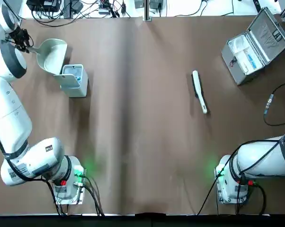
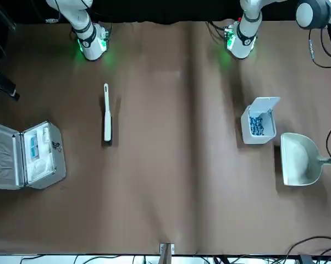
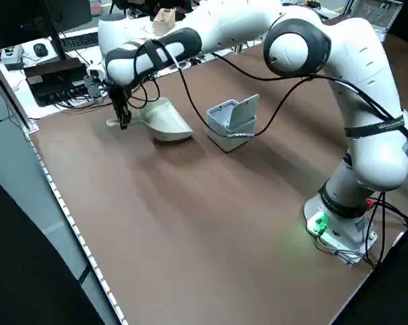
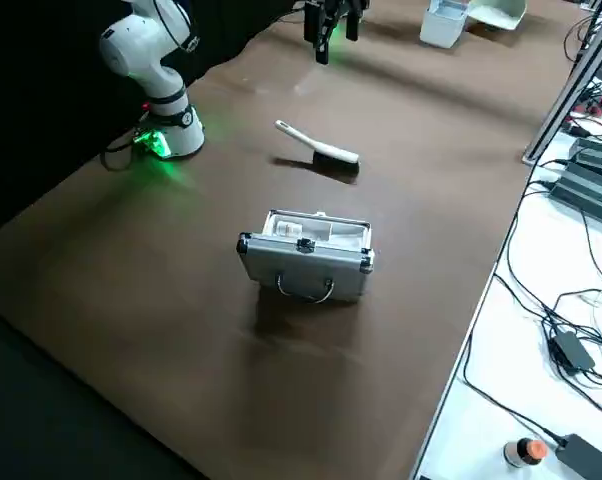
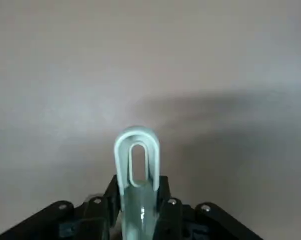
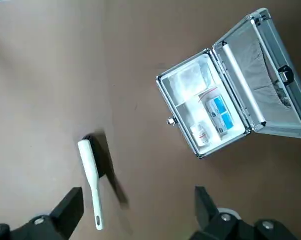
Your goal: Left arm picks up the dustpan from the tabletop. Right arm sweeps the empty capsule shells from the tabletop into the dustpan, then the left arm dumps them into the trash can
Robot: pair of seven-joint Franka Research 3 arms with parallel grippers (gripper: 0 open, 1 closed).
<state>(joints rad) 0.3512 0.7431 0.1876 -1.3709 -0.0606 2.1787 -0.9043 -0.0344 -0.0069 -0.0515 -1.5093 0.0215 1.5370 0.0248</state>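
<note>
Your left black two-finger gripper (image 5: 140, 205) clamps the pale cream-white plastic dustpan (image 1: 52, 56) by its handle, upper left in the top view; its long axis slants, the wide rounded scoop pointing toward lower right. Your right black two-finger gripper (image 6: 140, 210) hangs spread, right of centre at the top of the right side view.

Bright sheen and soft shadows on brown counter (image 1: 147, 118); green glow near arm bases; left wrist view blurry, shadowed.
</note>
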